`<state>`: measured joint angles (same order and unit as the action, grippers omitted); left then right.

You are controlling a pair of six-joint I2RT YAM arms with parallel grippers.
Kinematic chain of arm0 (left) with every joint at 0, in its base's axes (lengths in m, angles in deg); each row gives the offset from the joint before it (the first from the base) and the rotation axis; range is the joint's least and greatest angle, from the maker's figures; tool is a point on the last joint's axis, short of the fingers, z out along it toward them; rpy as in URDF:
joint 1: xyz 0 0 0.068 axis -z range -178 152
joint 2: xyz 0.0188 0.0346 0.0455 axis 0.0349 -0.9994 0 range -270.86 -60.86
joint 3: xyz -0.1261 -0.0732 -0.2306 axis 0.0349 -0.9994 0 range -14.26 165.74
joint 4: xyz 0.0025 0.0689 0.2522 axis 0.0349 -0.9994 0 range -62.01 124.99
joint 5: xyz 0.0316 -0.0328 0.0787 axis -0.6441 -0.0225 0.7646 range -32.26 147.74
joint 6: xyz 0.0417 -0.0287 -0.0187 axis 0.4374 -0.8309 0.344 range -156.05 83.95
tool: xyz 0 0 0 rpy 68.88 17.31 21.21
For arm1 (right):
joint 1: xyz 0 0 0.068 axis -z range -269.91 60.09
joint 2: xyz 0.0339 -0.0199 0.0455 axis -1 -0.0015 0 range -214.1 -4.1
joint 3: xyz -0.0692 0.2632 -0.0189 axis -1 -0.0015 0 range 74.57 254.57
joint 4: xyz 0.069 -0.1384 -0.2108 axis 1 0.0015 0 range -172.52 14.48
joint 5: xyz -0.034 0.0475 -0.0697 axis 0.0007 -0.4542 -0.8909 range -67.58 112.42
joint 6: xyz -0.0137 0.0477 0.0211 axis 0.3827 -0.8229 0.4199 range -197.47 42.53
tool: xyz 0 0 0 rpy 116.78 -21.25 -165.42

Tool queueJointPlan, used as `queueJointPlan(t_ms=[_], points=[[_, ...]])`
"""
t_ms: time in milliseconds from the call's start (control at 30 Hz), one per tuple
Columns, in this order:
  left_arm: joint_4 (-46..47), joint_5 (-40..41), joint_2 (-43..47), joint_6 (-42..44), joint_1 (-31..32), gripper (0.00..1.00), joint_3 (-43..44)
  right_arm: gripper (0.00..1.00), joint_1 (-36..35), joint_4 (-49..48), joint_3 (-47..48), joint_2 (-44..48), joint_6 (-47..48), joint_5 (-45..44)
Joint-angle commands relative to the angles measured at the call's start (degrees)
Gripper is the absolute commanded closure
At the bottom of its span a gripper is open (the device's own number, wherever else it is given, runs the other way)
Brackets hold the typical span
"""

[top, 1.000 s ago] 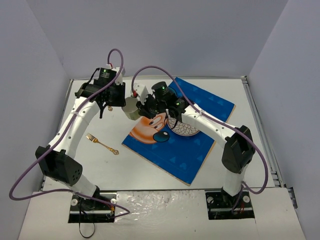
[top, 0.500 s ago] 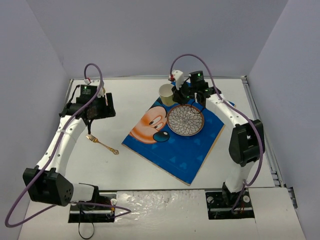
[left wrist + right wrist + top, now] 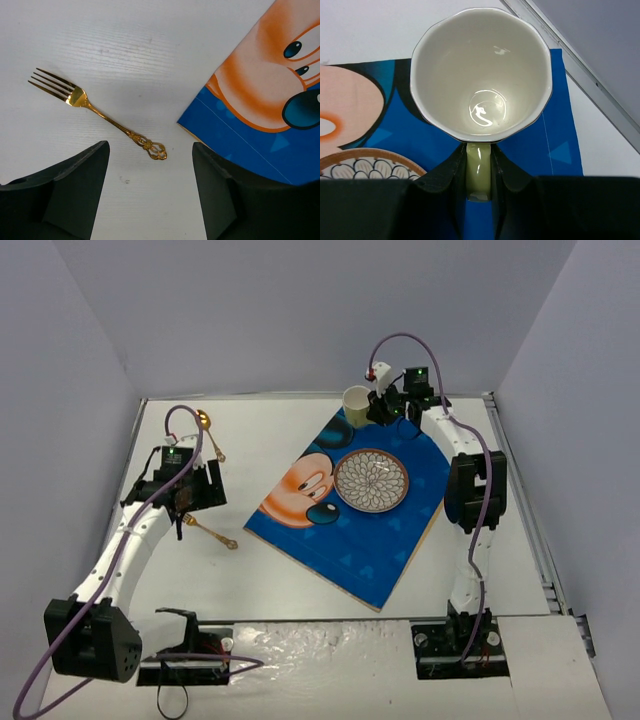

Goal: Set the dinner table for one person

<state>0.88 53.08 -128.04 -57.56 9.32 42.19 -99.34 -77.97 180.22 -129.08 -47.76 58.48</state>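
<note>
On the white dinner table (image 3: pixel 270 580) lies a blue cartoon-mouse placemat (image 3: pixel 370 540) with a patterned plate (image 3: pixel 371 480) on it. My right gripper (image 3: pixel 376 408) is shut on the handle (image 3: pixel 479 170) of a pale green cup (image 3: pixel 355 403), which is upright over the mat's far corner. In the right wrist view the cup (image 3: pixel 480 70) is empty, with the right gripper (image 3: pixel 479 167) pinching its handle. A gold fork (image 3: pixel 212 532) lies left of the mat. My left gripper (image 3: pixel 185 512) hovers over it, open. Seen from the left wrist, the fork (image 3: pixel 100 112) lies just ahead of the left gripper (image 3: pixel 150 160), which holds nothing.
A gold spoon (image 3: pixel 208 432) lies at the back left of the table. The grey metal rim (image 3: pixel 590 75) runs close behind the cup. Grey walls close in the table on three sides. The plate's edge (image 3: pixel 370 162) shows beside the cup.
My left gripper opened, let go of the cup and drew back left over the fork. The right arm carried the cup from mid-table to the mat's far corner, uncovering the plate.
</note>
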Motion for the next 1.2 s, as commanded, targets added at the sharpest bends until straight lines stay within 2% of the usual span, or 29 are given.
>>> queueJointPlan(t_ms=[0,400,1000,1167], points=[[3.92,1.93,2.76,-2.04,-0.55,0.37,-1.08,1.0,1.47,-8.51,8.73,-1.31,-0.22,5.95],[4.15,2.27,3.46,-3.61,-0.64,0.37,-4.74,1.0,2.22,-12.38,15.73,-9.04,-2.57,5.7],[4.3,1.59,2.33,-4.64,-0.64,0.37,-5.38,0.99,3.69,-14.23,16.17,-13.06,-3.84,7.08],[4.23,1.82,2.88,-5.32,-0.64,0.36,-5.56,0.6,3.73,-14.31,15.37,-12.89,-3.96,6.54]])
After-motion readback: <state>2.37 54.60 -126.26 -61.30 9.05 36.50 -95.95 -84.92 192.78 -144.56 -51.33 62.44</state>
